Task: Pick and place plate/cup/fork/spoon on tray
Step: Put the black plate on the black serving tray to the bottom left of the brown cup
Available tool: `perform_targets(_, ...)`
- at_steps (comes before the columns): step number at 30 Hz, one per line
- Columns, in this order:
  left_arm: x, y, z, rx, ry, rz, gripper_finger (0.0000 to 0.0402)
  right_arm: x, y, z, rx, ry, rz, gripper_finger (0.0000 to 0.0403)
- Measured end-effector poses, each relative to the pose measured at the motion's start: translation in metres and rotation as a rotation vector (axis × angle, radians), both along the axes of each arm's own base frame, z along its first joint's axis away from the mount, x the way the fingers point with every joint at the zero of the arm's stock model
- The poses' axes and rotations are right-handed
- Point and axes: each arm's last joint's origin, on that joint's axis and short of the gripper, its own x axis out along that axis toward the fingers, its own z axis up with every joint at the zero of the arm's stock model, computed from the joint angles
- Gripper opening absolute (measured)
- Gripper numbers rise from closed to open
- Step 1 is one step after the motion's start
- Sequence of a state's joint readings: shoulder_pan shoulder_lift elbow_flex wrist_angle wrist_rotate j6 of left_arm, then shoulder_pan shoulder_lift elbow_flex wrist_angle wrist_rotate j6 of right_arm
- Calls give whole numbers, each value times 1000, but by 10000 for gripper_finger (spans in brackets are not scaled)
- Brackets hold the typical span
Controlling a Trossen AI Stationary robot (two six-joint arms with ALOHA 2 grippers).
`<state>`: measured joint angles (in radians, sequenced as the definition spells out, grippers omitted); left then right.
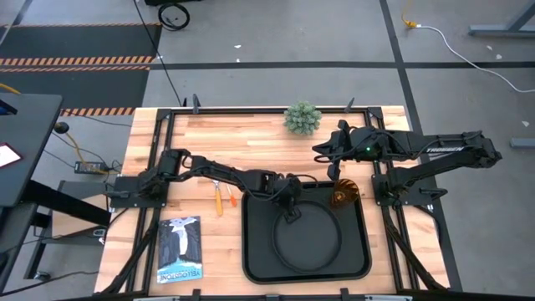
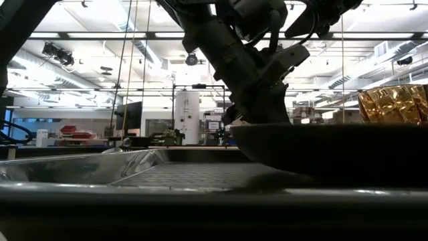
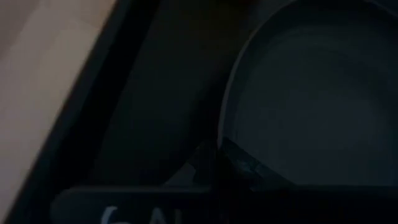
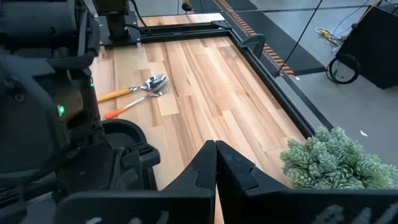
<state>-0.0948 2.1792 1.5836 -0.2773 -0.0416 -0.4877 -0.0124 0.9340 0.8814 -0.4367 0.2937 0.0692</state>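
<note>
The left gripper (image 1: 292, 199) was clamped on the far rim of the plate (image 1: 308, 236), which lay in the tray (image 1: 255, 251) beneath it, apparently to seat it there, while the right gripper (image 4: 215, 163), fingers together, waited above the cup (image 1: 343, 196).

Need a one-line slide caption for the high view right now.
Left gripper at the plate rim inside the tray; cup on the tray's corner; fork and spoon wait on the table.

Plate (image 3: 311, 106) cut off at the left wrist view's edges, tray (image 3: 155, 93) floor dark and blurred there, cup (image 2: 394, 104) cropped by the low view's right edge, plate's far rim hidden behind left gripper (image 1: 290, 201), fork (image 1: 219, 201) and spoon (image 1: 230, 194) too small to tell apart from above
</note>
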Motion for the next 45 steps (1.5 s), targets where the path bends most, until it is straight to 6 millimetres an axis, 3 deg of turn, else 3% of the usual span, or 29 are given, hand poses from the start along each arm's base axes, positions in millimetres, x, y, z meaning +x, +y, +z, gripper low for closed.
perform_targets(10, 7, -1, -10, -6, -47, 1, 24, 0, 3, 0, 5, -4, 11, 8)
perform_targets(18, 12, 0, -9, -6, -98, -18, 92, 0, 5, 0, 5, -3, 22, 8)
perform_targets(26, -1, -3, 22, 124, -79, -191, 125, 0, 5, 0, 5, -3, 22, 8)
perform_targets(31, -20, -19, 29, 201, 52, -342, 125, 0, 5, 0, 5, -6, 20, 8)
perform_targets(36, -38, -38, 22, 210, 214, -449, 125, 1, 5, 1, 4, -15, 18, 8)
perform_targets(45, -50, -72, 21, 143, 252, -477, 125, 1, 5, 2, -6, -23, 23, 8)
